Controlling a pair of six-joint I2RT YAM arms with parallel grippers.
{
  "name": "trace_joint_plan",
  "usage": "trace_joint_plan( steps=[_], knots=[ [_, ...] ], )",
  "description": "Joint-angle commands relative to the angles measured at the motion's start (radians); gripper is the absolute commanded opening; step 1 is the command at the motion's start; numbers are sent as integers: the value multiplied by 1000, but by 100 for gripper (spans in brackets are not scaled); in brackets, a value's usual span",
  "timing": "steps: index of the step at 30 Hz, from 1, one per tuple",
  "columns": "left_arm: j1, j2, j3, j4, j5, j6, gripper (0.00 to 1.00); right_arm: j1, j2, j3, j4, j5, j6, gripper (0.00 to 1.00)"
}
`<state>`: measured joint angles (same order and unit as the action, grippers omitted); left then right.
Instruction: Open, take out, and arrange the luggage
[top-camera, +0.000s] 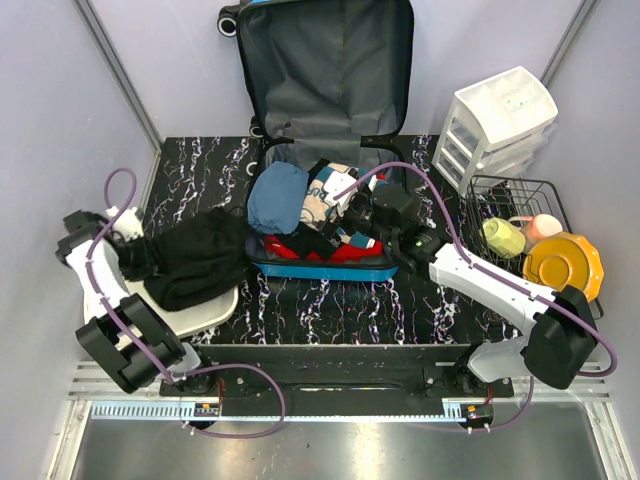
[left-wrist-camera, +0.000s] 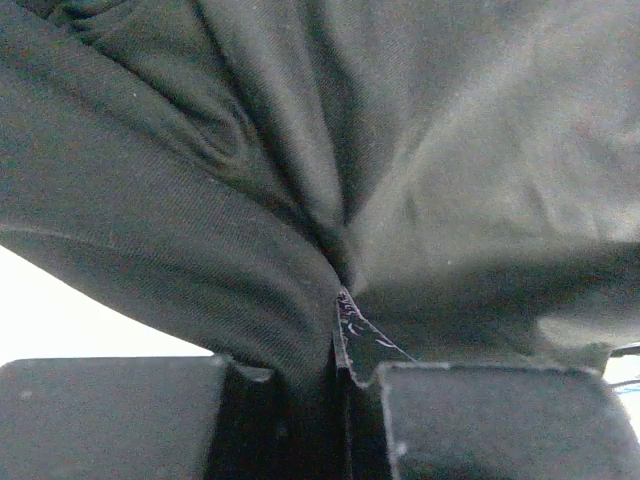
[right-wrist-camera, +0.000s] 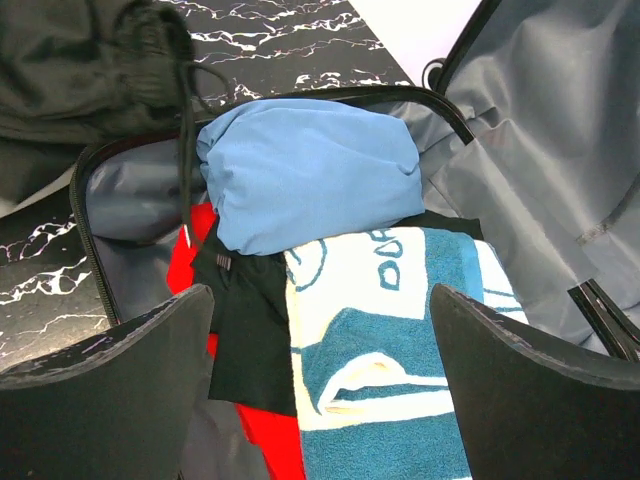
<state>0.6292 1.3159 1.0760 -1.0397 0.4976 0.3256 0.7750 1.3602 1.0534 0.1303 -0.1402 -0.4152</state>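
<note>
The blue suitcase (top-camera: 318, 268) lies open at the table's middle, its grey-lined lid (top-camera: 328, 70) propped up against the back wall. Inside are a light-blue bundle (top-camera: 277, 196) (right-wrist-camera: 305, 175), a blue-and-white towel (right-wrist-camera: 400, 330), a black cloth (right-wrist-camera: 245, 330) and red cloth (right-wrist-camera: 270, 440). My right gripper (right-wrist-camera: 320, 375) is open, just above the towel. My left gripper (left-wrist-camera: 335, 400) is shut on a black garment (top-camera: 198, 255) (left-wrist-camera: 300, 150), which lies over the white tub (top-camera: 210, 312) at the left.
A white drawer unit (top-camera: 500, 125) stands at the back right. A black wire basket (top-camera: 520, 225) holds a green cup (top-camera: 503, 238), a pink cup (top-camera: 545, 226) and a yellow plate (top-camera: 566, 264). The black garment in my left gripper has a drawstring (right-wrist-camera: 90, 60).
</note>
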Motion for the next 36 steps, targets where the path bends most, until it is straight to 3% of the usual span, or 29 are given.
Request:
trace_joint_plan(
  steps=[1, 7, 12, 15, 16, 19, 23, 27, 30, 31, 33, 36],
  knots=[
    [154, 19, 18, -94, -108, 360, 0, -13, -16, 10, 12, -7, -5, 99],
    [320, 89, 84, -37, -215, 543, 0, -17, -29, 0, 2, -9, -13, 100],
    [339, 180, 133, 9, -237, 569, 0, -19, -38, -21, -4, -18, -10, 100],
    [337, 232, 154, 20, -228, 529, 25, -20, -38, -21, -14, -15, -10, 100],
    [340, 239, 159, 17, -222, 515, 42, -20, -39, -21, -18, -13, -10, 100],
    [340, 194, 154, 26, -180, 503, 59, -23, -41, -24, -46, -7, -10, 100],
    [339, 120, 150, 37, -182, 483, 89, -34, -33, -17, -102, -6, 7, 100],
    [311, 2, 173, -87, 17, 571, 86, -43, -18, 11, -170, -25, 38, 100],
    [227, -53, 199, -270, 202, 696, 82, -43, -10, 25, -201, -44, 59, 100],
    [154, -60, 202, -302, 238, 688, 81, -43, -10, 29, -208, -48, 65, 100],
    [60, -63, 193, -299, 332, 661, 76, -43, -9, 34, -224, -55, 73, 100],
    [-121, -69, 139, -78, 394, 499, 73, -45, -7, 43, -244, -47, 78, 100]
  ],
)
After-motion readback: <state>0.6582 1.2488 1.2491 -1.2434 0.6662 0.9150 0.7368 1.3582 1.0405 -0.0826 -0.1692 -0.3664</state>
